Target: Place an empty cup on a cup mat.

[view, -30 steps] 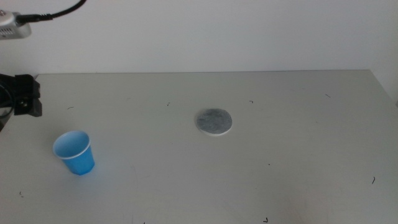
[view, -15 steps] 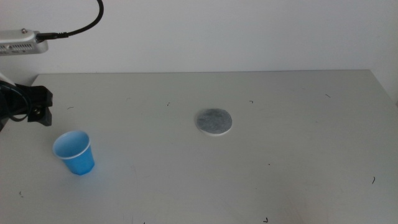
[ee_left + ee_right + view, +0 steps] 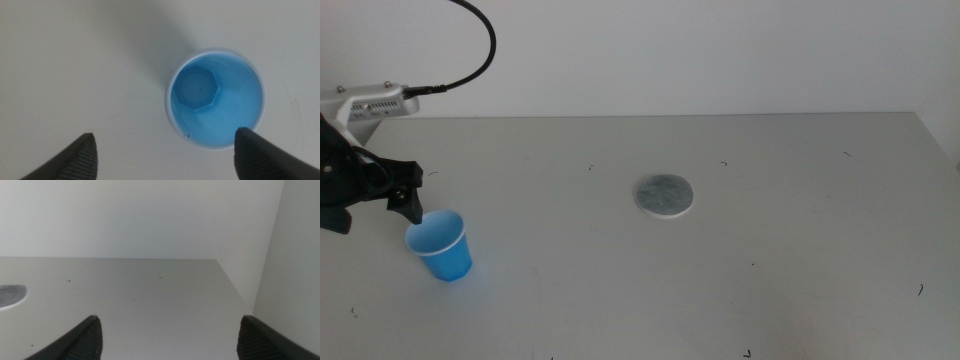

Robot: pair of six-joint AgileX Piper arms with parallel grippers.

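- Small bright blue tapered paper cup (image 3: 440, 245) w/ thin white rim stands upright on the pale grey table (image 3: 770, 230), mouth up, well apart from the flat round mottled grey cup mat (image 3: 665, 195), on the side of the mat where the left arm comes in.
- Cup mat lies flat on the table, nothing on it; its pale edge shows toward the camera in the middle view.
- Left gripper (image 3: 375, 200) hangs just beside the cup, on the cup's far side from the mat & a bit above its rim; one dark jaw tip sits right at the rim in the middle view, contact can't be told.
- Left wrist view looks straight down: left gripper (image 3: 165, 150) has jaws spread wide, not holding anything. Cup (image 3: 215, 97) sits off-centre, nearer one jaw than the other, mostly beyond the tips rather than between them.
- Cup inside is lighter blue, empty; faceted base visible.
- A black cable (image 3: 470, 40) loops up from the left arm's wrist unit.
- Right gripper (image 3: 167, 335) is out of the middle view, jaws spread apart, empty, over bare table; a sliver of the cup mat (image 3: 11, 294) shows in its wrist view.
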